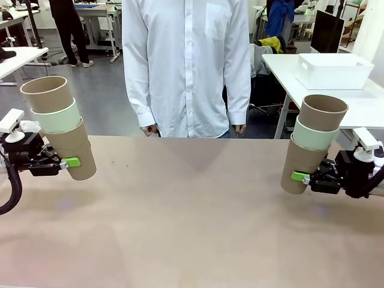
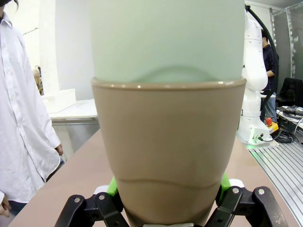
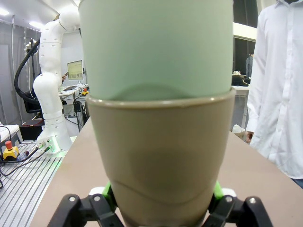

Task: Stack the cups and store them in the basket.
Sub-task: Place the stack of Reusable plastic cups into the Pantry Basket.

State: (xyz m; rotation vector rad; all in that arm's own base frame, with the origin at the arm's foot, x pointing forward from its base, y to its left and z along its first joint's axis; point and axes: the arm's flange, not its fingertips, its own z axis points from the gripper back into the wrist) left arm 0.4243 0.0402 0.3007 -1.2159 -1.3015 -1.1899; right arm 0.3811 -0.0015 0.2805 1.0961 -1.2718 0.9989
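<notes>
Left gripper (image 1: 71, 163) clamped on base of left cup stack (image 1: 58, 123). Right gripper (image 1: 302, 177) clamped on right cup stack (image 1: 315, 144). Both stacks upright over table (image 1: 192, 210). Basket (image 1: 333, 72) on side table, far right. Risks: any tilt lets loosely nested upper cups slide out; off-axis merge jams rims.

The left gripper (image 1: 73, 162) and right gripper (image 1: 298, 176) are black linkages with silver screw heads (image 2: 75, 199) and green pads (image 2: 112, 185). A white camera mount (image 1: 11, 122) tops each wrist at twelve o'clock; a black cable (image 1: 12, 189) loops at the left one's seven o'clock.
</notes>
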